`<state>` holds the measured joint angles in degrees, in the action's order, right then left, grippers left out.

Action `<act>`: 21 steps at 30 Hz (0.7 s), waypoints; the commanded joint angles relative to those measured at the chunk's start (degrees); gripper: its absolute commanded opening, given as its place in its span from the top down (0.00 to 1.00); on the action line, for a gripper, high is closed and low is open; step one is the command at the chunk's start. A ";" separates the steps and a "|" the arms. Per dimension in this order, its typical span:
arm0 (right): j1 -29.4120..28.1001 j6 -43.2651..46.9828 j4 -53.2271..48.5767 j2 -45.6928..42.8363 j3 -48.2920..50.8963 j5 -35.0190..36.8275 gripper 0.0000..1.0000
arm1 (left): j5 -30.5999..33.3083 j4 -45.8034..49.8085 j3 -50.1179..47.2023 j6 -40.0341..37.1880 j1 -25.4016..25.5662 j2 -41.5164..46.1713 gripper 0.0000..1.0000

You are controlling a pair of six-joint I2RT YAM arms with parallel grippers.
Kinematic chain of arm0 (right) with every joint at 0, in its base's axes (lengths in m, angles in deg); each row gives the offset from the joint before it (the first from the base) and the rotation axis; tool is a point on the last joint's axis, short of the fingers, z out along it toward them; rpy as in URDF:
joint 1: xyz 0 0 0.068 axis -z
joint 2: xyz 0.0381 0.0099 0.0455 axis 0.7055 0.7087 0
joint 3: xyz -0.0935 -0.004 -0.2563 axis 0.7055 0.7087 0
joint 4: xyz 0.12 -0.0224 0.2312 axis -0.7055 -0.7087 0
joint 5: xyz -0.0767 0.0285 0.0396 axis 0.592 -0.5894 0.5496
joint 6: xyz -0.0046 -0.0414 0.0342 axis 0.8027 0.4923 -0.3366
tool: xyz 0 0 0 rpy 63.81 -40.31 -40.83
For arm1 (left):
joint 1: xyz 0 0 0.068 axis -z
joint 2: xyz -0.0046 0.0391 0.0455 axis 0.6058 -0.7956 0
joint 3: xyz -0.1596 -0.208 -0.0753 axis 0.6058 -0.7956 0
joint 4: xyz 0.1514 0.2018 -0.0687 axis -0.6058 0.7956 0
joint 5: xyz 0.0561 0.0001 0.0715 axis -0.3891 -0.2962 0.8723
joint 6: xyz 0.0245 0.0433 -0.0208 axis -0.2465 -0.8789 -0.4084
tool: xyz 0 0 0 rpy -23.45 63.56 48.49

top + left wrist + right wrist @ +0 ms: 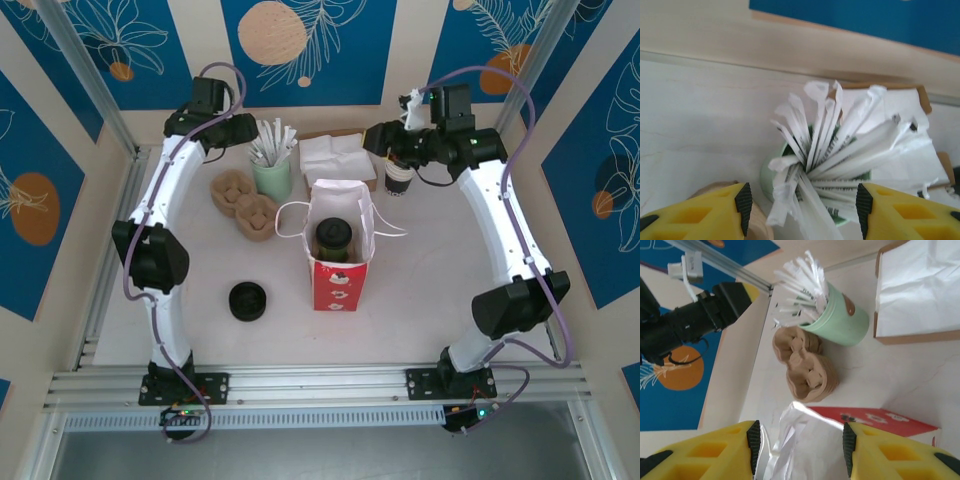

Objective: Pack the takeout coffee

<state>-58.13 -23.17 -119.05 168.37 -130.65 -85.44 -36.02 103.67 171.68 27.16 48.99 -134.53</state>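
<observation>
Top external view: the takeout coffee [333, 239] stands upright inside the red-and-white bag [340, 283] at the middle of the table [420, 300]. At the far left, the left gripper [802, 205] hovers over wrapped straws [835, 145] in a mint cup [272, 181], jaws spread either side. The right gripper [801, 440], far right, has spread jaws pinching nothing.

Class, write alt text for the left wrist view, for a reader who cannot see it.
A mint-green cup crammed with white paper-wrapped straws stands on a pale table, seen between the open yellow jaws of the left tool; white napkins lie beyond.
</observation>
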 commanded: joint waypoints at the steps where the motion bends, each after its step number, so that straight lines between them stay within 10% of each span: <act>1: -1.09 0.11 1.20 -4.25 2.36 1.10 0.51 | -3.10 2.15 -1.36 -3.99 1.14 3.37 0.43; 21: -1.51 0.94 4.93 -13.99 12.89 5.01 0.51 | -3.69 3.62 3.44 -11.07 8.07 2.82 0.54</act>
<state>-59.51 -23.19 -115.58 156.93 -118.98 -80.87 -38.34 107.34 173.08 18.88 56.24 -131.05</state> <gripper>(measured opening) 0.486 0.464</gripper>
